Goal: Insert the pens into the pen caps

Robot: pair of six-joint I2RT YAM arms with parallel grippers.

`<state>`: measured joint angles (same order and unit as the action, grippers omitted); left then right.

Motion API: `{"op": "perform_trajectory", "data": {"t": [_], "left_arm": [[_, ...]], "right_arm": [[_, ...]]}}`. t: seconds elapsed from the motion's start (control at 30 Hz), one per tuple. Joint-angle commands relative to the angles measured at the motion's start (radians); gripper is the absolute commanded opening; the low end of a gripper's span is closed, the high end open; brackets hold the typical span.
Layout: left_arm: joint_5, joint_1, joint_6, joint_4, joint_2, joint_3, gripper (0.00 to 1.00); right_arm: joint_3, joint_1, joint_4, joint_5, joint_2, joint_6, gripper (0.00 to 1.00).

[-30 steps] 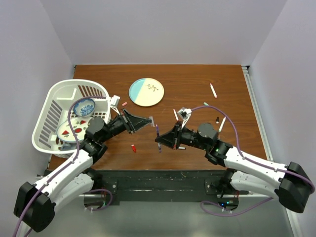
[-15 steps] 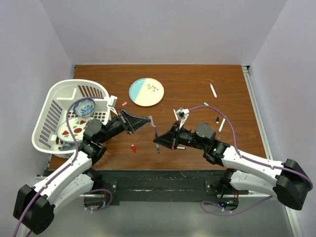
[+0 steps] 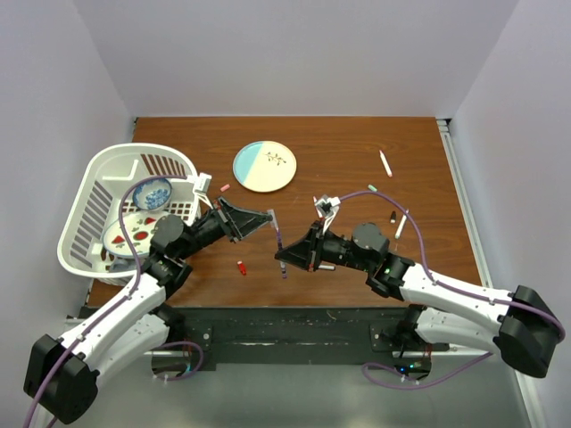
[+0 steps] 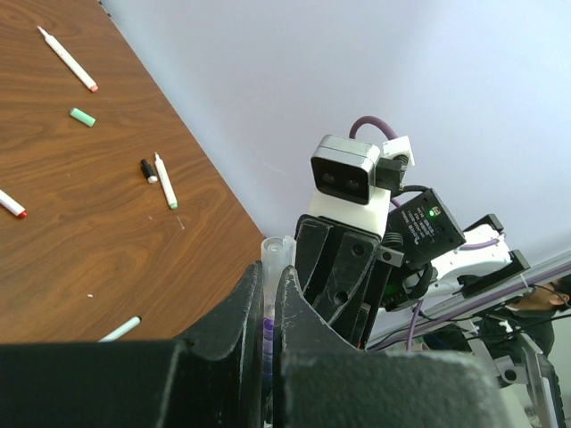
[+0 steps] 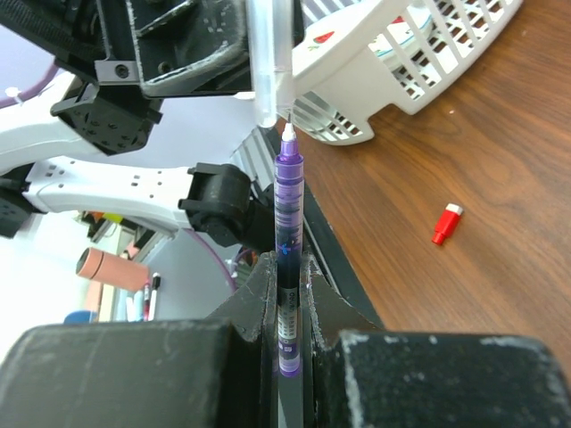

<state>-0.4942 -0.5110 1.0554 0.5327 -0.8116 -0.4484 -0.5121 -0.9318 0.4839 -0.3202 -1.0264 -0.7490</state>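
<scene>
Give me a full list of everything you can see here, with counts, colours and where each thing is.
loose pens: four, white, right half of table
purple pen: one, purple, in right gripper
held cap: one, translucent, in left gripper, at pen's tip
loose caps: four, green, black, red, pink, on table
plate: one, blue and cream, far middle
basket: one, white, left edge, dishes inside
table: one, brown wood
left gripper: shut on held cap
right gripper: shut on purple pen
</scene>
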Motion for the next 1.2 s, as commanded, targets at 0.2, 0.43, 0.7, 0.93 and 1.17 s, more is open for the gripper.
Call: {"op": "perform_trajectory", "data": {"t": [0.2, 0.43, 0.7, 0.93, 1.17], "left_arm": [[0.006, 0.002, -0.024, 0.012, 0.005, -0.029, 0.0], [-0.014, 0.002, -0.021, 0.009, 0.017, -0.018, 0.0], [-0.056, -0.004, -0.026, 0.013, 0.037, 0.019, 0.0], [-0.102, -0.037, -0.054, 0.03, 0.012, 0.019, 0.0], [-0.081, -0.096, -0.123, -0.066, 0.035, -0.007, 0.0]], "right_arm": [[-0.052, -0.018, 0.059, -0.014, -0.017, -0.006, 0.0], [-0.06, -0.021, 0.056, -0.002, -0.018, -0.006, 0.0], [-0.066, -0.018, 0.047, 0.023, -0.02, -0.004, 0.0], [-0.104, -0.021, 0.025, 0.032, -0.027, 0.005, 0.0], [-0.118, -0.021, -0.021, 0.059, -0.001, 0.033, 0.0]]}}
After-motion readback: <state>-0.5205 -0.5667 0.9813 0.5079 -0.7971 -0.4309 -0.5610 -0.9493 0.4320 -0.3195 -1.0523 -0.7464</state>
